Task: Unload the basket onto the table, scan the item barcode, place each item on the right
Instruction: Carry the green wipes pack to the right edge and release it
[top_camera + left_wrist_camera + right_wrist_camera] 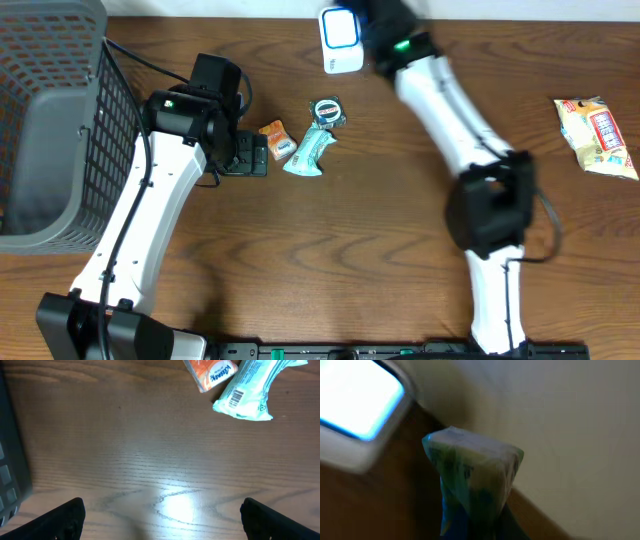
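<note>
**Right pincer has the pack up at the scanner, here's how I'd get the read**

Right pincer (370, 22) is clamped shut on a small green-and-white pack (472, 475), which sticks out ahead of its tips in the wrist view. The scanner (357, 407) sits just up and to the left of the pack from there, with its window lit. They're close, but I can't tell if they touch. That view is blurry, and I can't make out a barcode on the face that shows.

How I'd do it:
- Turn the wrist so the barcode side faces the lit window squarely.
- Keep the wrap flat, not crumpled.
- Hold the pack a little off the window rather than jammed against it.
- Go slow. A soft pack flops, and glare off the wrap can probably kill the read.
- If nothing registers, roll it to the next face.

Pose: the right arm is stretched far out, forearm running diagonally toward the far edge of the table, wrist right by the scanner. The left arm is bent. The left pincer (161, 519) is wide open and empty, well above the table. A teal pouch (247, 390) and an orange packet (210, 372) lie ahead of its tips, apart from them.
</note>
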You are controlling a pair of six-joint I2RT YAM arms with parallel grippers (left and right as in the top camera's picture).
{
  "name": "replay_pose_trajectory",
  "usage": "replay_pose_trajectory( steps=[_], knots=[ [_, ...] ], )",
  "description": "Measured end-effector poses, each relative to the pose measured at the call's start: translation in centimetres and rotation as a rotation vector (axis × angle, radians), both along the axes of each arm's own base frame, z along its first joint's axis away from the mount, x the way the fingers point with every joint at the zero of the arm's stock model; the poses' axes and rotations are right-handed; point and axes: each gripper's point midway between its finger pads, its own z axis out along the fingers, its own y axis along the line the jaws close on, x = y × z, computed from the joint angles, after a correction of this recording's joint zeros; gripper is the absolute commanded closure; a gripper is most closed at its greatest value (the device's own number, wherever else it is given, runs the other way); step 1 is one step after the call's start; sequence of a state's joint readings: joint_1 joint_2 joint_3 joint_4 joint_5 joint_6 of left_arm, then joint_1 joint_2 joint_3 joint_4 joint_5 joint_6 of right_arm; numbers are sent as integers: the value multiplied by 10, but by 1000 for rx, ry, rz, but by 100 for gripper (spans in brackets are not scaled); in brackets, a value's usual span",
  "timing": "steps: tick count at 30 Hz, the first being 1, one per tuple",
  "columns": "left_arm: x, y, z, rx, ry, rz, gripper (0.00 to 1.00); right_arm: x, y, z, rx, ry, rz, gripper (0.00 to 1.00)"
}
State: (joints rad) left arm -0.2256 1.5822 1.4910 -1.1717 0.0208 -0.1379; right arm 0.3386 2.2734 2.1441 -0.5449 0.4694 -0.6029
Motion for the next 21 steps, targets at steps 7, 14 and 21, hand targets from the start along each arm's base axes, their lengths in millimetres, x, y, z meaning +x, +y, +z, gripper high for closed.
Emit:
replay_pose_trajectory(
  steps=[7,14,21],
  knots=[
    [0,0,0,0,0,0,2,-65,-168,-60,169,409,-305,99],
    [0,0,0,0,0,0,2,-97,-250,-112,408,530,-553,99],
    [0,0,0,0,0,0,2,-111,-290,-141,575,567,-646,99]
  ],
)
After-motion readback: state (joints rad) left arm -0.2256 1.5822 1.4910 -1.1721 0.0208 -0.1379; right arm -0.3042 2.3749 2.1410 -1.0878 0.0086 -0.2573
